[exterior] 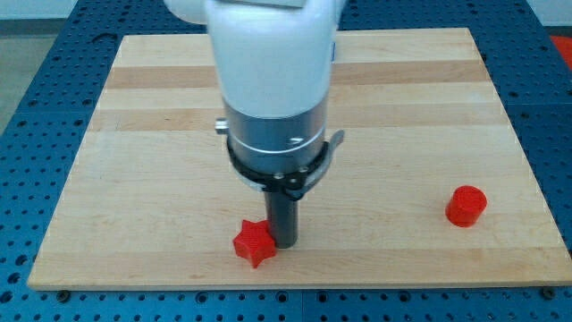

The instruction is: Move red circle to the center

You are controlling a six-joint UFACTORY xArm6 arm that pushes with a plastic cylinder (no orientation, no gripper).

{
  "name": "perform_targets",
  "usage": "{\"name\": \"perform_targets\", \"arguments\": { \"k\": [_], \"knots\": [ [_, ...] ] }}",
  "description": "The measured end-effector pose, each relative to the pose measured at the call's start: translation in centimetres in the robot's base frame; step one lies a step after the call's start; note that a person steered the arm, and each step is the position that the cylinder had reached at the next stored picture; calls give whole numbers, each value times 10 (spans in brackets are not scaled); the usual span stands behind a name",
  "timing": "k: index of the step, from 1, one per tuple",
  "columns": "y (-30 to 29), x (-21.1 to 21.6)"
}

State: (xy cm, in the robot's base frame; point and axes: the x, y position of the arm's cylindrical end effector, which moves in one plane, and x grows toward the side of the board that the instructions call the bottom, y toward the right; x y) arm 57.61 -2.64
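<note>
While beside red star (254,243), my tip (284,243), red circle (466,206) well apart, no legible writing.

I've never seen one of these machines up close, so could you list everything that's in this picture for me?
red circle: one, red, near the view's right edge, lower half of the board, standing alone.
red star block: one, red, star-like shape, near the view's bottom edge, left of centre, right beside my tip.
wooden board: one, light wood, fills most of the view.
blue perforated table: one, blue, under and around the board.
arm: one, white and grey body, at the view's top centre.
my tip: one, dark rod end, just right of the red star block, far from the red circle.
</note>
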Motion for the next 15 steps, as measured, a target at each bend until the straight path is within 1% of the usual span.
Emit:
{"name": "perform_targets", "arguments": {
  "k": [1, 2, 3, 5, 6, 8, 9, 10, 11, 12, 13, 14, 15],
  "knots": [
    [-11, 0],
    [5, 0],
    [66, 3],
    [209, 4],
    [243, -17],
    [229, -76],
    [232, -81],
    [227, -104],
    [195, -137],
    [180, -145],
    [232, -145],
    [279, -131],
    [283, -102]
  ]
}}
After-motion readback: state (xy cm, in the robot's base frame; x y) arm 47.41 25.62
